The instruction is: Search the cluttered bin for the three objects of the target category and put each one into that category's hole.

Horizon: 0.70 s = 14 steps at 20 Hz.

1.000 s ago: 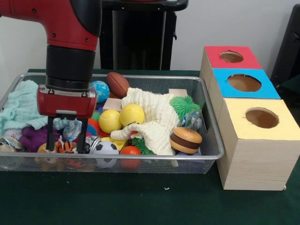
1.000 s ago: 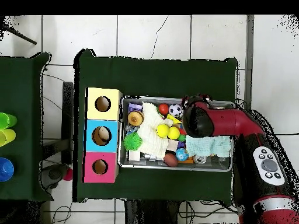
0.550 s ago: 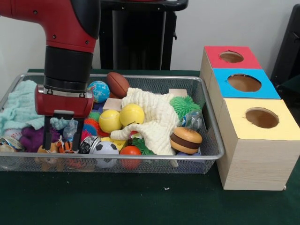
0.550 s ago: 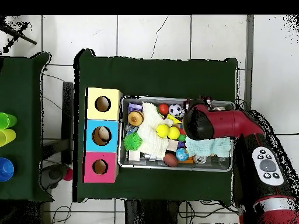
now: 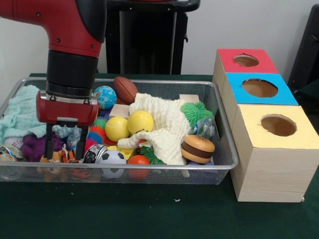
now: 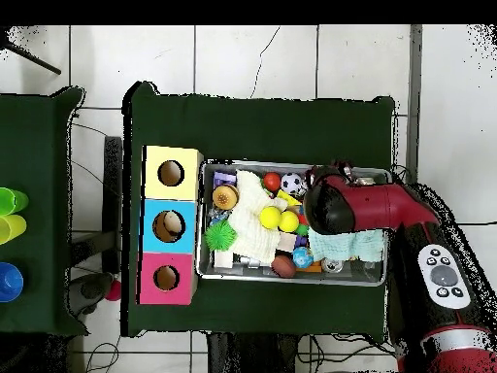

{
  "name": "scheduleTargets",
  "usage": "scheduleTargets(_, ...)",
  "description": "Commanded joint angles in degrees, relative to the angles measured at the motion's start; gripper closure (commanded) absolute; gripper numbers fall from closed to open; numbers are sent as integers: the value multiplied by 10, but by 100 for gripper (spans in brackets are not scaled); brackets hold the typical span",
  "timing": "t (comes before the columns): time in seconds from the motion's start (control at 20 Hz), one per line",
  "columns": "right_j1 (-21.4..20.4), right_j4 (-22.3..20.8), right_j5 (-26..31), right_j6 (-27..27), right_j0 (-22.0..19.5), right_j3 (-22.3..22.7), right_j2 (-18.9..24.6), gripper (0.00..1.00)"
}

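Over the last second my pincer (image 5: 65, 155) has slid a little toward the bin's (image 5: 227, 144) mint-cloth (image 5: 20, 112) end and sunk lower, and for the last half second it has hardly moved. My two prongs stand apart, nothing pinched, straddling the small orange striped toy (image 5: 69, 156) by the bin's front wall. I judge I am settled for a grab, if that toy is of the wanted kind, which I cannot tell from here. Room is tight: front mesh just ahead, a purple fuzzy toy (image 5: 31, 145) on one side and a soccer ball (image 5: 112, 158) on the other. Straight up is clear. The three holed boxes (image 5: 269, 149) stand just outside the bin's other end.
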Motion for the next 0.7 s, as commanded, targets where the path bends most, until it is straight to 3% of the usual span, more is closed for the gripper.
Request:
scheduleTargets(0.05,33,-27,78,-76,-10,-9,13,0)
scheduleTargets(0.7,37,-13,118,-81,-15,-6,16,0)
